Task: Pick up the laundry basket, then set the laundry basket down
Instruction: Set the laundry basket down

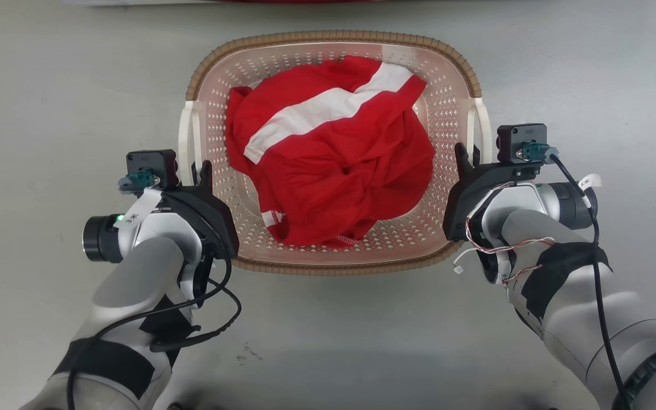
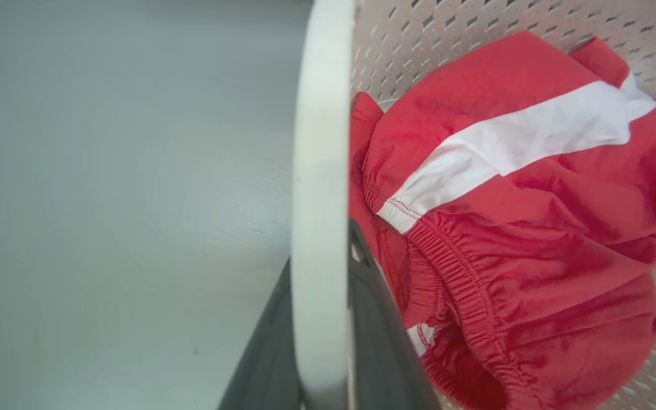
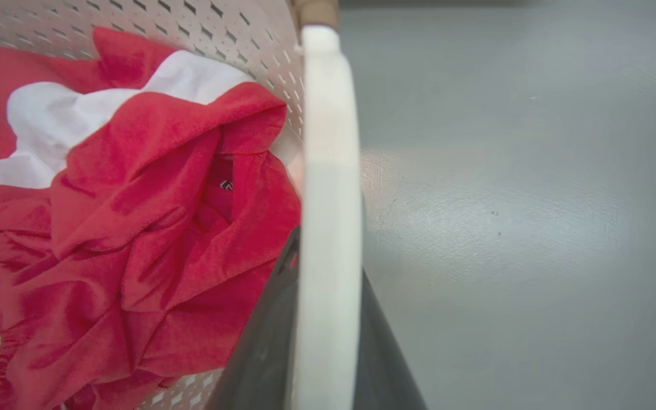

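Head view puts the one relation that matters in front of you: the laundry basket (image 1: pixel 328 37) lies straight ahead on the grey surface (image 1: pixel 49 85), its long axis running left to right between your arms, so each short end with its handle falls to the arm on that side and neither arm is nearer than the other. At the left, your left tool (image 1: pixel 197 171) sits at the near end of the left handle (image 1: pixel 185 136), one dark finger inside the bar and the rest hidden under the wrist camera. In the middle, a crumpled red garment (image 1: pixel 333 165) with a white stripe is heaped in the basket, roughly central, so the load looks balanced. At the right, your right tool (image 1: pixel 469 156) meets the right handle (image 1: pixel 482 122) in the same way, a little farther up the view than the left. The left wrist view adds what the head view cannot: the fingers (image 2: pixel 382 341) stand on either side of the white bar and lie against it, closed on the handle. The right wrist view shows the same clamp, its fingers (image 3: pixel 259 353) flanking that bar. You cannot tell from any view whether the base is off the surface, but the basket is being set down, so open both grippers and let go of the handles.
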Robot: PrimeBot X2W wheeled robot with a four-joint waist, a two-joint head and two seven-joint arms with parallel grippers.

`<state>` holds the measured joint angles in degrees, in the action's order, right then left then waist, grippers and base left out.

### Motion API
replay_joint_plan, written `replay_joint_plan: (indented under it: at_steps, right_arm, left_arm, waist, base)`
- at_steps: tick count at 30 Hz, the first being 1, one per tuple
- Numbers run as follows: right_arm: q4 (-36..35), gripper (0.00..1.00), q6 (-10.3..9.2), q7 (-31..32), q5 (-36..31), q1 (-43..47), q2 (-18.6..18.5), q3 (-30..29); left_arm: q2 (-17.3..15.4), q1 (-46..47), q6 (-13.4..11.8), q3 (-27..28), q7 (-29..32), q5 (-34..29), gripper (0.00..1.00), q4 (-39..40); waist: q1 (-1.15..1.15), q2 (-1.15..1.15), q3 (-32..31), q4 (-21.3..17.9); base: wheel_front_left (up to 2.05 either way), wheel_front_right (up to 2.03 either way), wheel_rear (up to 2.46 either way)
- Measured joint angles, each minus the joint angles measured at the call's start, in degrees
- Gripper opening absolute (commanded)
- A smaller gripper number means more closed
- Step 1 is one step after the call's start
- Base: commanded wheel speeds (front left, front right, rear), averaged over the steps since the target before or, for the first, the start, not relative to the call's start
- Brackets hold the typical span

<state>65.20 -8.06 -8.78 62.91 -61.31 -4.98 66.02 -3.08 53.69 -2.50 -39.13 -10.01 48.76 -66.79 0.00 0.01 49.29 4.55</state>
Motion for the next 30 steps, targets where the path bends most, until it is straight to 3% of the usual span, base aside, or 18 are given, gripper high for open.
replay_joint_plan:
  at_steps: [5, 6, 7, 8, 9, 10, 30]
  right_arm:
    - [0.1, 0.25, 0.01, -0.4, 0.0, 0.0, 0.1, 0.3]
    - [0.1, 0.33, 0.01, -0.4, 0.0, 0.0, 0.1, 0.4]
    - [0.1, 0.44, 0.01, -0.4, 0.0, 0.0, 0.1, 0.4]
    - [0.1, 0.82, 0.04, -0.4, 0.0, 0.0, 0.2, 0.4]
    - [0.1, 1.0, 0.08, -0.4, 0.0, 0.0, 0.3, 0.4]
    - [0.1, 1.0, 0.1, -0.5, 0.0, 0.0, 0.5, 0.5]
    - [4.2, 1.0, 0.51, -2.6, 0.5, 0.0, 1.3, -0.1]
  left_arm:
    - [0.2, 0.4, 0.0, 0.0, -0.7, 0.0, 0.0, -0.7]
    - [0.2, 0.5, 0.0, 0.0, -0.7, 0.0, 0.0, -0.8]
    - [0.3, 0.5, 0.0, 0.0, -0.7, 0.0, 0.06, -1.0]
    - [0.4, 0.6, 0.0, 0.0, -0.7, 0.0, 0.32, -1.1]
    - [0.5, 0.8, 0.0, 0.0, -0.8, 0.0, 0.67, -1.3]
    - [0.5, 0.9, 0.1, 0.0, -0.9, 0.0, 1.0, -1.3]
    - [0.6, 0.5, 1.0, 1.3, -2.8, 0.5, 1.0, -3.7]
  waist:
    - [-0.01, -0.01, 0.1, 0.0]
    - [-0.01, -0.01, 0.1, 0.0]
    - [-0.01, -0.01, 0.1, 0.0]
    - [-0.01, -0.01, 0.1, 0.0]
    - [0.0, 0.0, 0.1, 0.0]
    - [-0.01, -0.01, 0.1, 0.0]
    - [0.0, -0.01, -4.7, -1.2]
  base:
    - [0.0, 0.0, 0.0]
    - [0.0, 0.0, 0.0]
    - [0.0, 0.0, 0.0]
    - [0.0, 0.0, 0.0]
    - [0.0, 0.0, 0.0]
    - [0.0, 0.0, 0.0]
    - [0.0, 0.0, 0.0]
